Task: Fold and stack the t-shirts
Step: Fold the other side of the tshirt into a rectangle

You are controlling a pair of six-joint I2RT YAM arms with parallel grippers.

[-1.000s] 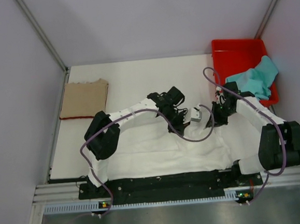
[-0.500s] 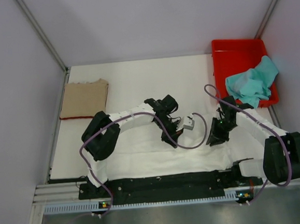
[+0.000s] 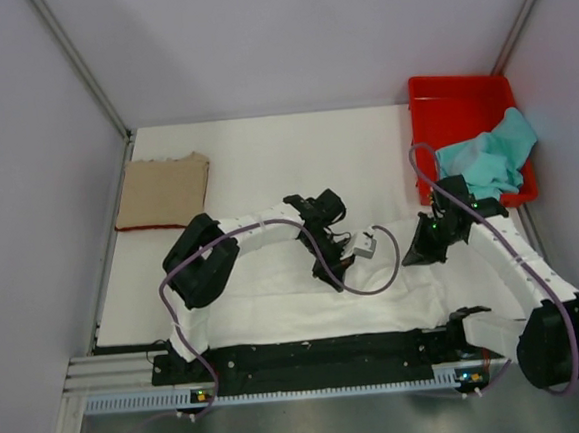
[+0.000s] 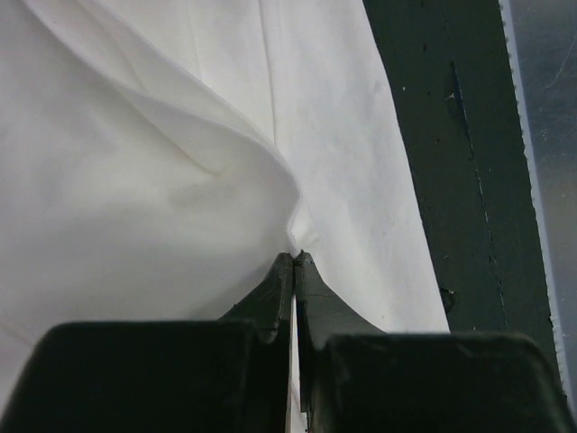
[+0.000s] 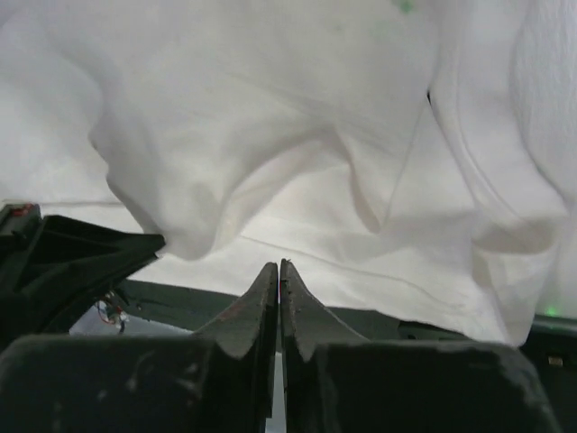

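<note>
1. The tan t-shirt (image 3: 162, 191) lies folded flat and squarish at the far left of the counter (image 3: 294, 151).
2. The white t-shirt (image 3: 276, 303) is spread along the counter's near edge, with its long axis running left to right. Both arms cover parts of it, and which end is the neck cannot be told.
3. The left fingers (image 4: 281, 289) are pressed together, pinching a raised fold of the white t-shirt.
4. The right fingers (image 5: 261, 298) are closed with no gap. No cloth sits between the tips.
5. The teal t-shirt (image 3: 486, 161) is bunched in the red bin (image 3: 441, 99) and spills over its right wall. Its orientation is unreadable.
</note>
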